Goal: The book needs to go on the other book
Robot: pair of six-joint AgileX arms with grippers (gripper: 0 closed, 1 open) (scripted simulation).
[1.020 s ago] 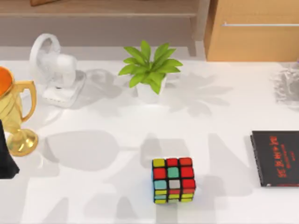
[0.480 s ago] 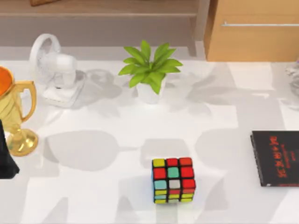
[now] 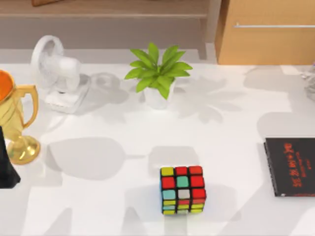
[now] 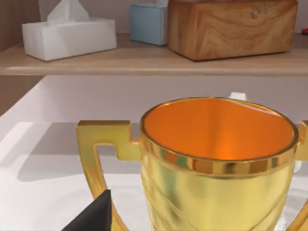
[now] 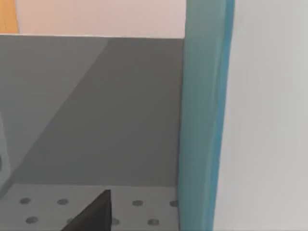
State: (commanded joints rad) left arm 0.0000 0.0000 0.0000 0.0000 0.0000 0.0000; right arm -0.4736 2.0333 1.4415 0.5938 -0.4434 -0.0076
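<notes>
On the white bench (image 3: 98, 216) there is one of each thing. Going from the left side to the right, there is one gold trophy cup (image 3: 17, 123) with an orange inside, one small white fan (image 3: 56, 71), one green plant (image 3: 157, 73) in a white pot, one colourful puzzle cube (image 3: 182, 190), and one thin black book (image 3: 291, 166) with red letters on its cover.

The left pincer (image 3: 6, 164) is a dark shape at the left edge of the bench, just beside the foot of the trophy cup. I cannot tell if its fingers are apart or together. From the left wrist view the trophy cup is very close, and behind it a wooden shelf (image 4: 120, 60) holds one white tissue box (image 4: 67, 33), one light blue box (image 4: 148, 21) and one wooden box (image 4: 231, 24).

The puzzle cube sits near the front of the bench, about in the middle. The black book lies flat at the right edge, well apart from the cube.

In the right wrist view, the teal-blue book (image 5: 204, 115) stands on end very close to the camera, with its white page edges beside the teal cover. One dark fingertip (image 5: 94, 214) of the right pincer shows low down, apart from the book. I cannot tell if this pincer is apart, together or holding the book.
</notes>
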